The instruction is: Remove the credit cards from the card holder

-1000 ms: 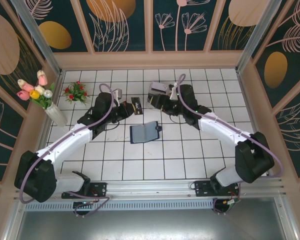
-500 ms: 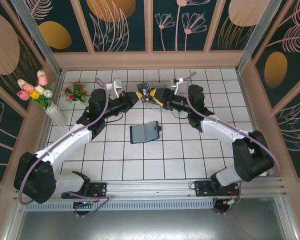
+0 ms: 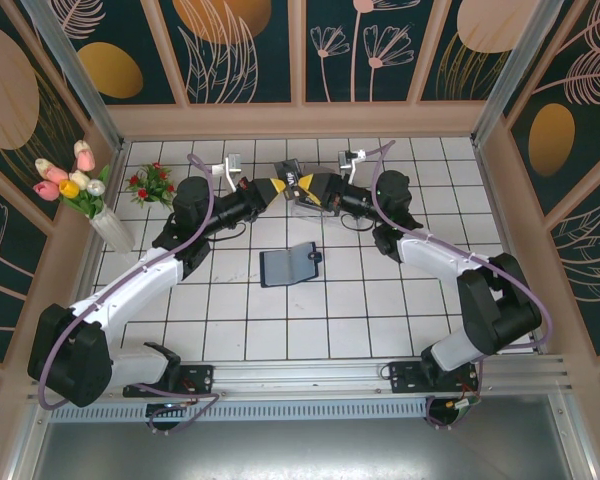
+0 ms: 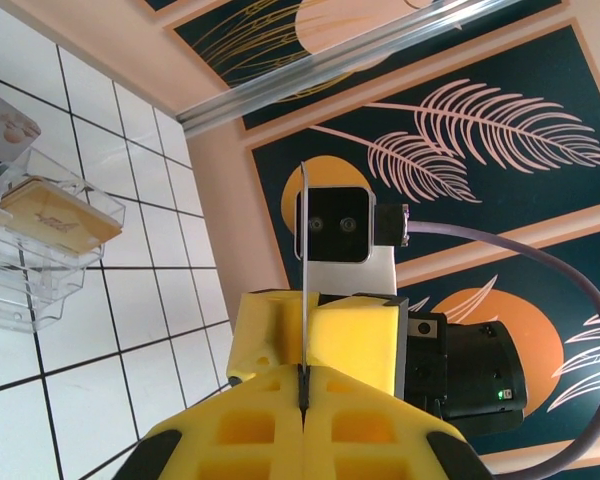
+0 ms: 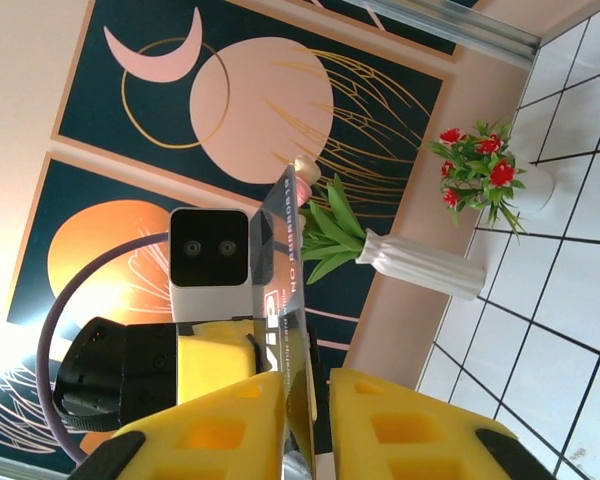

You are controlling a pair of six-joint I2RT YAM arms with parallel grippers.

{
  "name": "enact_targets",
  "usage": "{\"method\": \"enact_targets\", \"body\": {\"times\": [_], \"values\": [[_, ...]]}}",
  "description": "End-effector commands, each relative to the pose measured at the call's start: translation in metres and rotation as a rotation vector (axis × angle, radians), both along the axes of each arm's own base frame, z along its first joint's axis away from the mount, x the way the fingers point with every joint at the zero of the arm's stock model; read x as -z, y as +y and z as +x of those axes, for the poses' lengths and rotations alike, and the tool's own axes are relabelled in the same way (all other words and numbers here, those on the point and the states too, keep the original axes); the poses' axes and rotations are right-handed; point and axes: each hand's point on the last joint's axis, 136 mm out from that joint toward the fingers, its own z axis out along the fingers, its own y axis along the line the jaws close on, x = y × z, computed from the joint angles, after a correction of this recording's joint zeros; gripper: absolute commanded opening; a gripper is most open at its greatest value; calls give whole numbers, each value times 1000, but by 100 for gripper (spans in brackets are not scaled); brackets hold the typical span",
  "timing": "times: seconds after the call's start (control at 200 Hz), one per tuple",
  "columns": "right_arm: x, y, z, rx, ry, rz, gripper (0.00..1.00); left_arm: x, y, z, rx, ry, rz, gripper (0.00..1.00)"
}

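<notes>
At the far left of the white-tiled desk [image 3: 380,320] stands a white vase of tulips [image 3: 85,195], with a small pot of red flowers [image 3: 152,185] just to its right. The left gripper [image 3: 272,189] is raised above the back of the desk, its yellow fingers [image 4: 230,430] pressed together on one edge of a credit card [image 4: 304,250]. The left wrist view shows this card edge-on, as a thin line.

The right gripper [image 3: 302,186] meets it from the other side, nose to nose. In the right wrist view the same card stands between its yellow fingers [image 5: 220,420]. These are drawn in close around the card, though I cannot tell whether they press on it.

A clear plastic tray [image 4: 40,270] sits on the tiles near the two grippers and holds a tan card [image 4: 50,215]. The card holder [image 3: 288,265] lies open and flat near the middle of the desk, nearer the arm bases than the grippers and apart from both.
</notes>
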Motion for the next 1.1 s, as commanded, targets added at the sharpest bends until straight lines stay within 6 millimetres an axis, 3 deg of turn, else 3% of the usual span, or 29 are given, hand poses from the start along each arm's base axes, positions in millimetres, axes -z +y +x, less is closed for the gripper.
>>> {"method": "enact_targets", "body": {"times": [0.0,0.09,0.32,0.45,0.54,0.741,0.816,0.956,1.096], "values": [[-12,2,-7,-28,-61,30,12,-5,2,-3,9,-14,-15,7],[-10,2,-7,-30,-67,17,0,1,5,0,-13,4,7,18],[17,-2,7,49,-139,-227,0,41,36,13,-193,84,227,76],[33,-15,25,139,-224,-443,0,73,60,17,-297,145,364,93],[41,-24,40,183,-320,-599,0,92,75,16,-340,171,440,99],[46,-31,68,202,-559,-832,0,127,105,10,-419,225,568,98],[46,-37,89,239,-589,-892,0,137,112,8,-424,247,584,99],[49,-33,112,192,-717,-957,0,159,116,1,-400,307,585,98],[72,-26,118,28,-797,-1001,0,177,115,-7,-364,353,588,98]]}}
